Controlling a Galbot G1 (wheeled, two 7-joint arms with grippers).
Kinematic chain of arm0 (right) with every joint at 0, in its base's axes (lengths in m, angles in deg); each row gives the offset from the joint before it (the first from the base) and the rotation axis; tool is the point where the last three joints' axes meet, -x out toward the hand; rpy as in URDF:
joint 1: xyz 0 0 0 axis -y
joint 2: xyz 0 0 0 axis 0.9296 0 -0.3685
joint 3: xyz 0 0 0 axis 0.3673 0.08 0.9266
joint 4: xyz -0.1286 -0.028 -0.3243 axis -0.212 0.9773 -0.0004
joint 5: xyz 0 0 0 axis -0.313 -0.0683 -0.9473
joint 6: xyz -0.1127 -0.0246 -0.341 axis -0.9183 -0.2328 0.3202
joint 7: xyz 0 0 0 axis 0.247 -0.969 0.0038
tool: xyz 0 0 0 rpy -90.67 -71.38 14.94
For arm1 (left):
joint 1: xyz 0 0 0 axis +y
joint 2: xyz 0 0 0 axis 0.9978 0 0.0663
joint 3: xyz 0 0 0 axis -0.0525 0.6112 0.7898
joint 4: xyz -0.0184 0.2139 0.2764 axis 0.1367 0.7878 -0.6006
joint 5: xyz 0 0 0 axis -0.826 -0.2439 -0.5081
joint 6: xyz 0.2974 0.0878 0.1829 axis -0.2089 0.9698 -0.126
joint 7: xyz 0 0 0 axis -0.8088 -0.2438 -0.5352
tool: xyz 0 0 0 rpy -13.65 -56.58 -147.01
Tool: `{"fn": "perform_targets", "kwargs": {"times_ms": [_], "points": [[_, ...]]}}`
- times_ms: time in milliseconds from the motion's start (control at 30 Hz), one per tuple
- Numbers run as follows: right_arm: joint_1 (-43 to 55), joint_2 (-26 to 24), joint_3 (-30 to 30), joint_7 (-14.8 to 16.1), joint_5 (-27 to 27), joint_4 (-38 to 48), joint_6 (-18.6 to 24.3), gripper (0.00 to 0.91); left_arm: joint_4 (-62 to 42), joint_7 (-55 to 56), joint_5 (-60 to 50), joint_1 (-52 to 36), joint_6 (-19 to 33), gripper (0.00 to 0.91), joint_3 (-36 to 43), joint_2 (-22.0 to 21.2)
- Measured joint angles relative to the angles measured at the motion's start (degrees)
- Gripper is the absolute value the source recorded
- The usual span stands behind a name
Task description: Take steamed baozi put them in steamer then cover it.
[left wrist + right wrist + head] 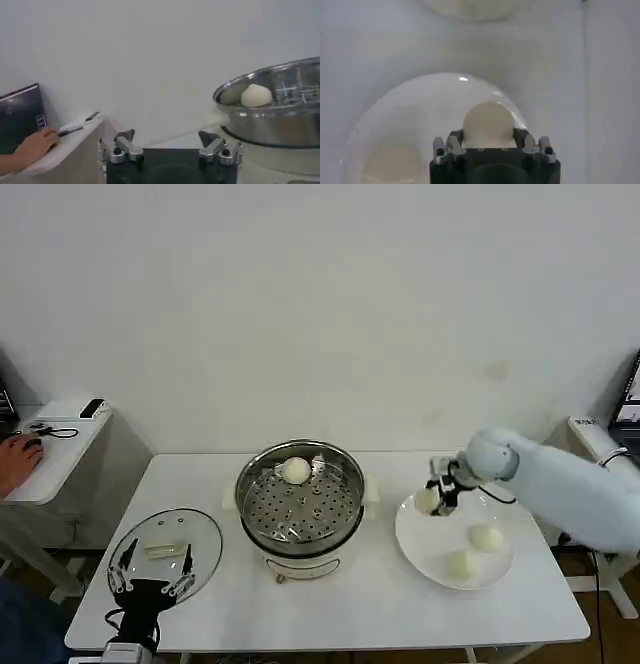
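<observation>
The steamer [300, 502] stands mid-table, and one steamed baozi [296, 471] lies on its perforated tray. My right gripper [432, 498] is shut on a second baozi [427, 500] just over the left rim of the white plate [425, 546]. Two more baozi [486, 537] [463, 564] rest on that plate. In the right wrist view the held baozi [488, 124] sits between the fingers of the right gripper [488, 136], above the plate [420, 115]. My left gripper [152, 580] stands open at the table's front left, over the glass lid [200, 534]. The left wrist view shows the steamer [280, 120] with its baozi [256, 95].
A side table [60, 449] stands to the left with a person's hand [15, 459] resting on it. A white wall rises behind the table. Bare tabletop [380, 604] lies between the steamer and the front edge.
</observation>
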Motion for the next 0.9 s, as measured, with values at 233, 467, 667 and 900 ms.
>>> {"fn": "perform_targets", "kwargs": {"times_ms": [233, 467, 667, 900], "points": [[8.4, 4.2, 4.1, -3.3, 7.1, -2.4, -3.8, 0.685, -0.1, 0.0, 0.0, -0.5, 0.0, 0.907, -0.2, 0.2], [12.0, 12.2, 6.7, -7.5, 15.6, -2.6, -8.4, 0.685, -0.2, -0.2, -0.3, -1.1, -0.2, 0.907, -0.1, 0.0], [12.6, 19.8, 8.8, -10.0, 21.4, -1.2, -11.5, 0.695, -0.1, -0.2, -0.3, -1.5, -0.3, 0.907, -0.2, -0.2], [10.8, 27.2, 9.8, -12.3, 25.9, 1.6, -14.0, 0.685, 0.0, -0.2, -0.3, -1.5, -0.2, 0.907, -0.5, -0.3]]}}
